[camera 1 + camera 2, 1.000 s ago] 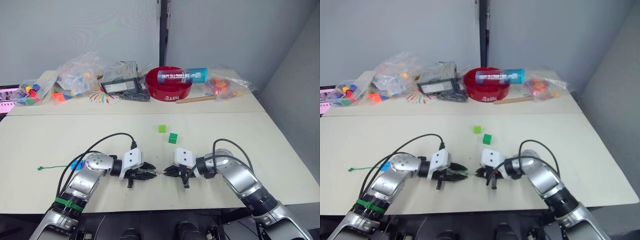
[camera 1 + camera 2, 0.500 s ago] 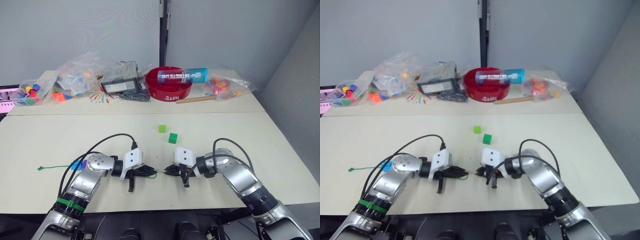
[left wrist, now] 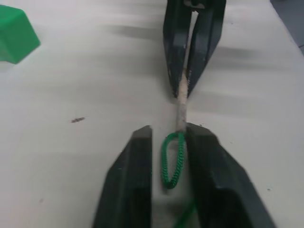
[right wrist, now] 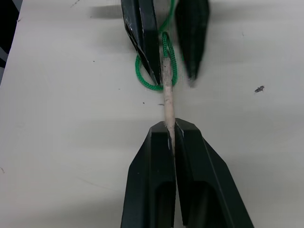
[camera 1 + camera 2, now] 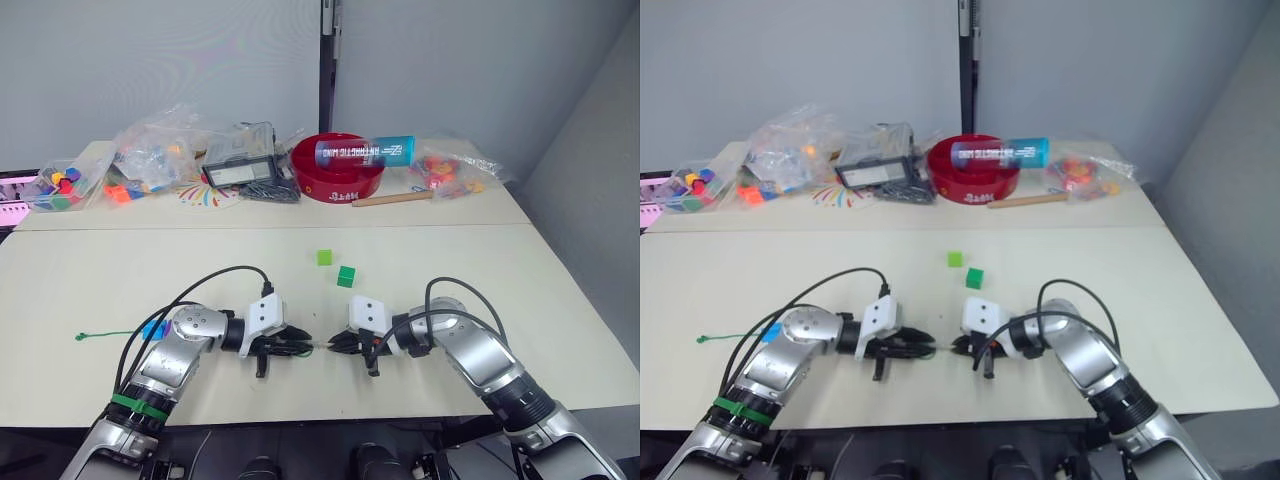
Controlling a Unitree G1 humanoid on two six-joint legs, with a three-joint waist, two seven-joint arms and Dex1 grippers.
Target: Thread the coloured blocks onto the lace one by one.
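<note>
**Mid-handoff: right gripper pinches the lace tip, no block confirmed threaded**

Currently my right gripper (image 4: 170,130) has its fingers pressed together on the pale stiff tip of the lace (image 4: 167,95). My left gripper (image 3: 167,137) has its fingers spread, with the tip end and a small green loop of lace sitting in the gap between them. I can't tell whether either left finger actually touches the lace. Both grippers face each other low over the table (image 5: 560,290), near its front edge.

Progress, as I judge it:
- Light green block (image 5: 324,257) and dark green block (image 5: 346,276) lie loose on the table, just beyond the grippers, near each other but apart. Not threaded.
- Blue block (image 5: 153,329) sits by my left forearm, with a bit of purple just beside it. They seem to lie along the lace line, but I can't confirm they're on it.
- So at least two blocks are left, likely more.

View differences:
- Head views show the lace's far end, a small knot (image 5: 79,337) well out to my left, and where the loose blocks are. The tip and finger state are too small to read there.
- Wrist views show the actual grip: a tight pinch on the right, an open gap on the left, and the loop curling around the tip.
- Left wrist view also catches one green block (image 3: 15,32) at its corner, off to the side of the grippers.
</note>
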